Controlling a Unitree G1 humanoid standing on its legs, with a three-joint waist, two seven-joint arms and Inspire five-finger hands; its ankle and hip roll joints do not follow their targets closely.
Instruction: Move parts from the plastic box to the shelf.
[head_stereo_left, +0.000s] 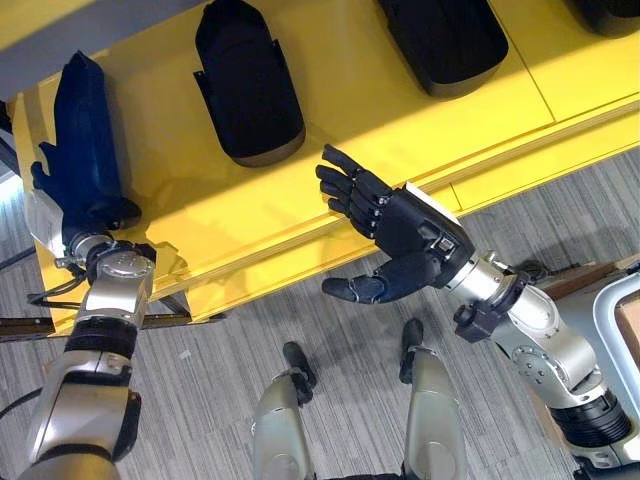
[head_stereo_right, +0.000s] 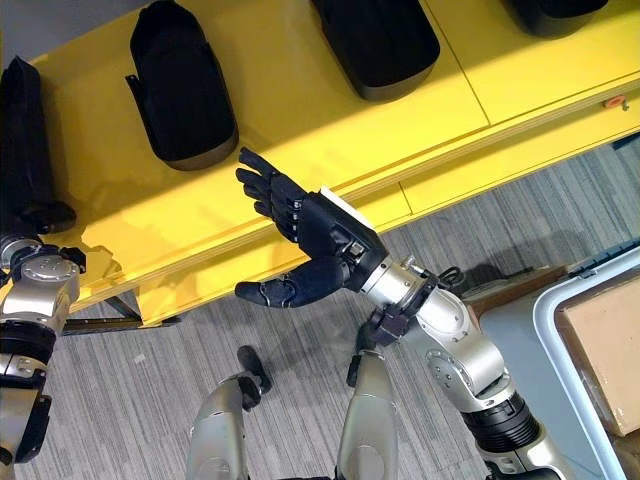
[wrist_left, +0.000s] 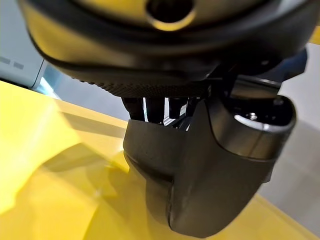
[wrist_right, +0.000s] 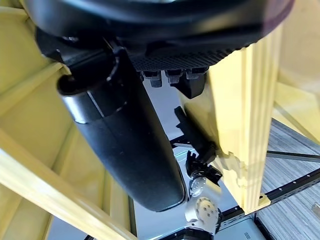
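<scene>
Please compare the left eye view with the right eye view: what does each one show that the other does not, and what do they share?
Left eye view: the left robot hand lies against a dark part at the left end of the yellow shelf.

Right eye view: a small red item on the shelf's front edge, and far more of the plastic box with its brown contents.

Both: the right robot hand, open at the shelf's front edge, and black parts on the shelf.
</scene>
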